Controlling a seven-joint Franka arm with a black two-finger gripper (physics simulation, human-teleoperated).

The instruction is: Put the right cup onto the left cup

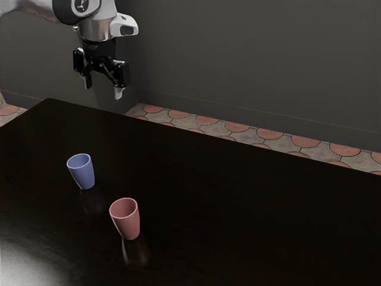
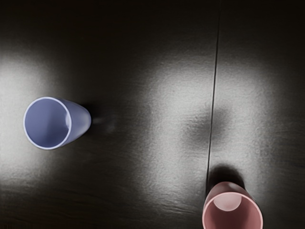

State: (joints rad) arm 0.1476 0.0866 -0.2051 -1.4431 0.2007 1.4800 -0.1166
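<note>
Pincer (image 1: 103,87) hangs open, higher than and well apart from blue cup (image 1: 84,177) and pink cup (image 1: 128,225).

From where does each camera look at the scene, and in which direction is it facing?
Exterior view: sits at the arm's side, looking down across the dark table; the arm, with its open gripper, comes in at the upper left.
Wrist view: rides on the arm's hand, facing down at the tabletop and into the blue cup and pink cup.
Shared: both views show the two cups, standing apart on the table.
</note>
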